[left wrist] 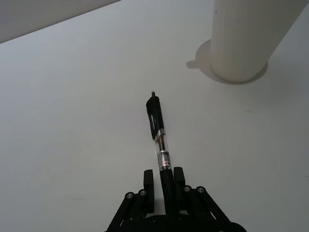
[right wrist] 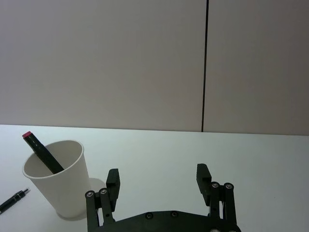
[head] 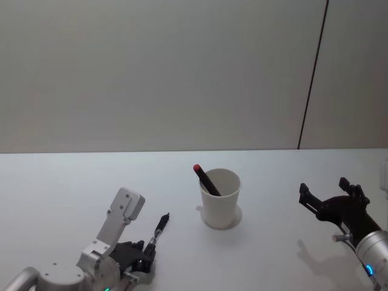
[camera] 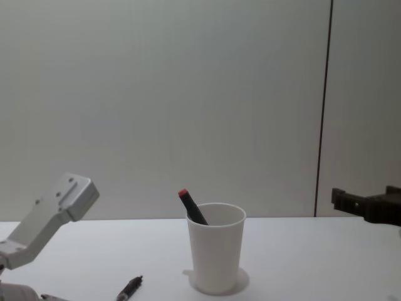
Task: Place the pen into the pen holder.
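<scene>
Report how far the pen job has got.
Done: the left claw is around the pen, low beside the white paper cup, which holds a red-capped marker. In hand: closing the left claw on the pen. Left: lift the pen over the rim and drop it in. The right claw sits open, off to the right.

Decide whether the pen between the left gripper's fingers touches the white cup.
Apart. The left wrist view shows bare table between the tip of the pen and the cup; the head view agrees.
</scene>
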